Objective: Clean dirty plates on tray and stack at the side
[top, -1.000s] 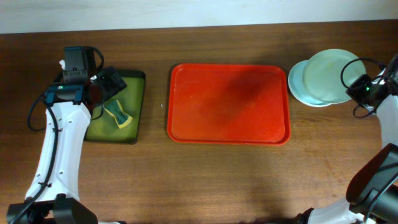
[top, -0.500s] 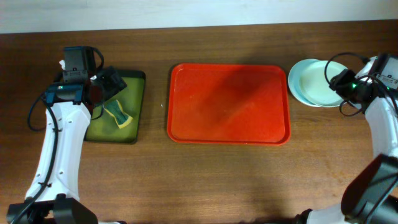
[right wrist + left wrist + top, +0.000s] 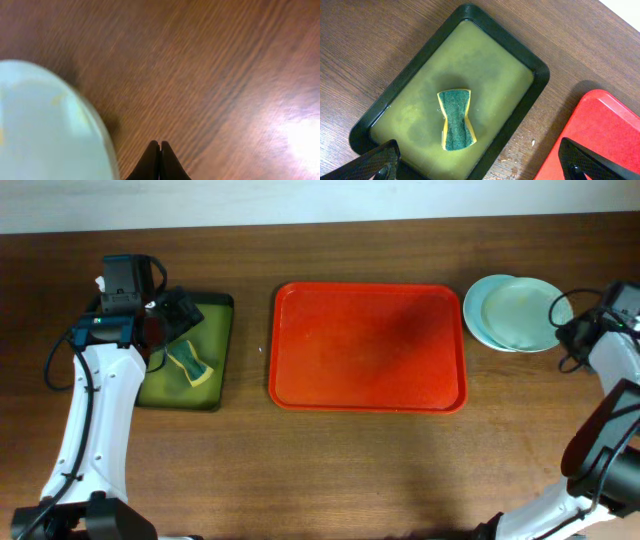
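The red tray (image 3: 368,347) lies in the middle of the table with nothing on it; its corner shows in the left wrist view (image 3: 600,135). The plates (image 3: 515,313) lie stacked flat on the table to its right, a pale mint one on top, offset from the one beneath. A plate's rim (image 3: 45,125) shows at the left of the right wrist view. My right gripper (image 3: 566,332) (image 3: 160,150) is shut and empty, just off the stack's right edge. My left gripper (image 3: 180,315) (image 3: 480,165) is open and empty above the olive-green tray.
The black-rimmed olive-green tray (image 3: 205,380) (image 3: 415,80) sits at the left and holds a yellow-and-green sponge (image 3: 190,365) (image 3: 456,120). Water drops lie on the wood between the two trays. The table's far edge runs along the top.
The right gripper lowered the tilted top plate flat onto the stack, let it go, and drew back to the right with its jaws closed. The left arm has not moved.
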Robot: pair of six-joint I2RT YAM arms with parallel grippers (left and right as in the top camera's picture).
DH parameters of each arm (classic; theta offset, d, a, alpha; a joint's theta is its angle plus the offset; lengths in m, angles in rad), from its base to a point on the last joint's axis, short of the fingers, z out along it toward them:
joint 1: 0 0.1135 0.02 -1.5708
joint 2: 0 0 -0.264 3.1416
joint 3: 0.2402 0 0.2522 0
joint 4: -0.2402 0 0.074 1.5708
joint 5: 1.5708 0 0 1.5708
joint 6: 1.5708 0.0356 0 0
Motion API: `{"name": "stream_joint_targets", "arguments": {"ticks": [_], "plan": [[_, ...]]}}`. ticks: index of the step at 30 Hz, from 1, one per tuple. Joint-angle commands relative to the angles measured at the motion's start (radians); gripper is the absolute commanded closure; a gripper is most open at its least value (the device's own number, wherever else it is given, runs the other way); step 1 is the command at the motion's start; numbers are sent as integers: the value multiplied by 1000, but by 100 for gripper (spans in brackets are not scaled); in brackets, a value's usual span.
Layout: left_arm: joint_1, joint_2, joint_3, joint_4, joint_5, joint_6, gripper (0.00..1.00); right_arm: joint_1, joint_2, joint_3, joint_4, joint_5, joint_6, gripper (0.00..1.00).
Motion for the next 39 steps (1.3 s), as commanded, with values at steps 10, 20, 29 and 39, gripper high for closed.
{"name": "stream_joint_targets", "arguments": {"ticks": [10, 20, 29, 39], "plan": [[4, -2, 10, -1, 7, 2, 1, 104, -202, 26, -55, -121, -241, 96], [4, -2, 10, -1, 7, 2, 1, 331, -664, 22, -718, -332, -190, 14], [4, -3, 10, -1, 7, 2, 1, 752, -953, 8, -1034, -328, -190, 2], [4, -3, 10, -1, 7, 2, 1, 748, -993, -98, -975, -317, -190, 1]]}}
